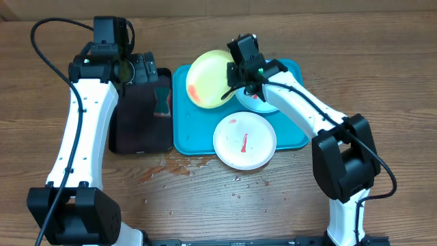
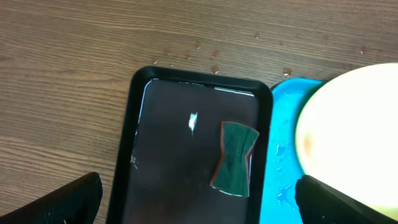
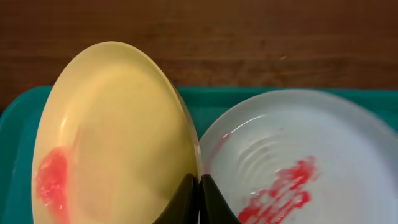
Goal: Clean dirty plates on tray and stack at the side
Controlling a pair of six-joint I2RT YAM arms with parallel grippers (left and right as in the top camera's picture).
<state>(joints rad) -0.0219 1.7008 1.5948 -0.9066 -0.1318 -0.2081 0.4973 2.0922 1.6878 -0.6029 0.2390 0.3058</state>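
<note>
Right claw [image 3: 199,194] clamped on yellow-green plate [image 3: 118,137] rim; plate tilted up at its right, over turquoise tray [image 3: 18,118]. Left claw [image 2: 199,205] spread wide, sponge [image 2: 234,158] just ahead. Likely wiping step; next, left takes sponge.

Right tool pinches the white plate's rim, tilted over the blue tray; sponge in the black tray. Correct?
No: the right tool is shut on the yellow-green plate by its rim, as the right wrist view shows. It's tilted over the blue tray; the sponge is in the black tray.
</note>
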